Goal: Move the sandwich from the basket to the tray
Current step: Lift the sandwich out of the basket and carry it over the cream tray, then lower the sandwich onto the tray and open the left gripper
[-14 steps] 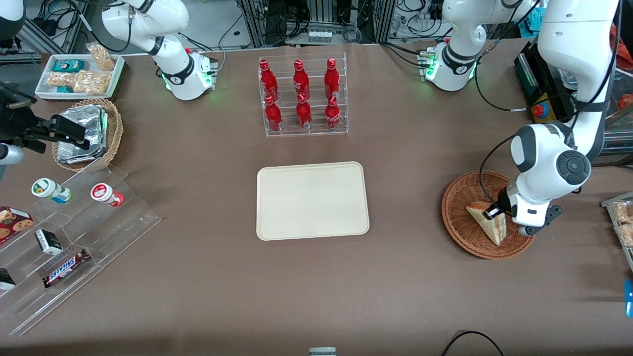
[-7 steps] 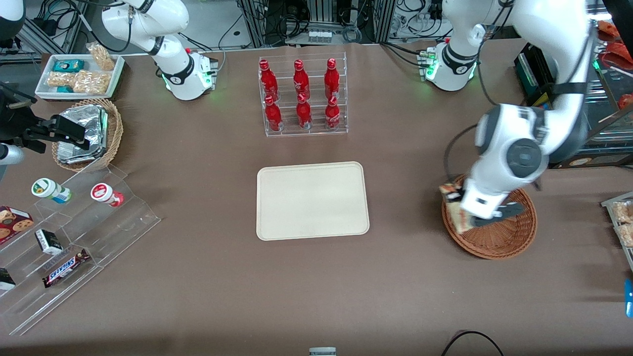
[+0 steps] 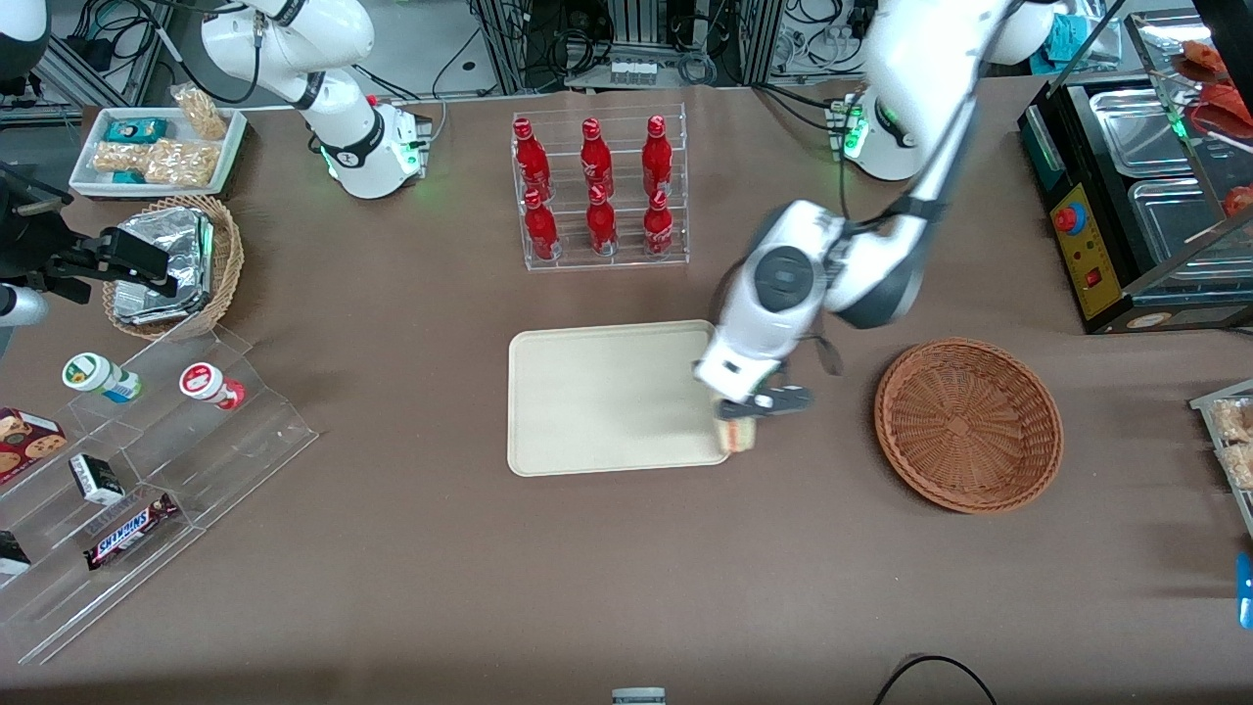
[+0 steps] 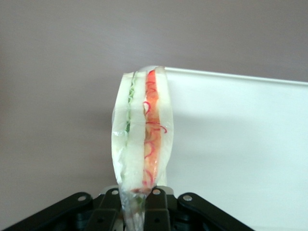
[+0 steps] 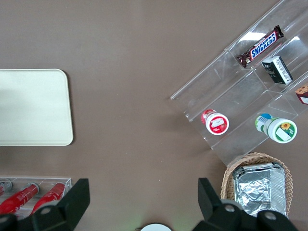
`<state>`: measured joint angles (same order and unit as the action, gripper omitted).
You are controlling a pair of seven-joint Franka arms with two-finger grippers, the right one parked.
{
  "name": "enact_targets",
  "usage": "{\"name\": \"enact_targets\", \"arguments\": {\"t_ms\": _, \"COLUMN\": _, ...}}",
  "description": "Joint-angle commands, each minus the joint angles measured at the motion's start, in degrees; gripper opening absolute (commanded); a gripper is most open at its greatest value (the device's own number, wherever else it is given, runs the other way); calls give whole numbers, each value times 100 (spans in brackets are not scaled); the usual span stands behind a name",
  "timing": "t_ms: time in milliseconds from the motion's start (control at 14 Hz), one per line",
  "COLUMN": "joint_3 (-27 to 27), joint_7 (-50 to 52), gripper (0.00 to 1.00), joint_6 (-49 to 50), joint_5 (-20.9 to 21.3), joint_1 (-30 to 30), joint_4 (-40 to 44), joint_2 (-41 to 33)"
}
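Observation:
My left gripper [image 3: 746, 416] is shut on the sandwich [image 3: 739, 434], a clear-wrapped wedge of pale bread with red-orange and green filling. It hangs above the edge of the cream tray [image 3: 607, 397] that faces the basket. In the left wrist view the sandwich [image 4: 142, 149] stands edge-on between the black fingers [image 4: 156, 211], pinched at its narrow end, with the tray's rim [image 4: 231, 76] under it. The reddish-brown wicker basket [image 3: 967, 423] lies toward the working arm's end of the table with nothing in it.
A clear rack of red bottles [image 3: 599, 191] stands farther from the front camera than the tray. A tan basket of foil packets [image 3: 176, 262], a white snack tray [image 3: 157, 149] and a clear stepped shelf [image 3: 147, 470] with snacks lie toward the parked arm's end.
The left gripper has lifted the sandwich out of the basket and carried it sideways to the tray's edge. The basket now holds nothing.

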<state>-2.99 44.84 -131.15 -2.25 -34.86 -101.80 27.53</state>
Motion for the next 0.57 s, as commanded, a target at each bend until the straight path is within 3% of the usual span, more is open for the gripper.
{"name": "enact_targets", "arguments": {"t_ms": 0, "joint_3": 105, "joint_7": 568, "gripper": 8, "joint_6": -87, "joint_5": -57, "joint_1": -520, "joint_4": 721, "joint_2": 558}}
{"name": "enact_targets", "arguments": {"t_ms": 500, "joint_3": 140, "joint_7": 1018, "gripper": 10, "joint_6": -377, "joint_5": 5, "joint_1": -1172, "joint_4": 1223, "joint_2": 1174}}
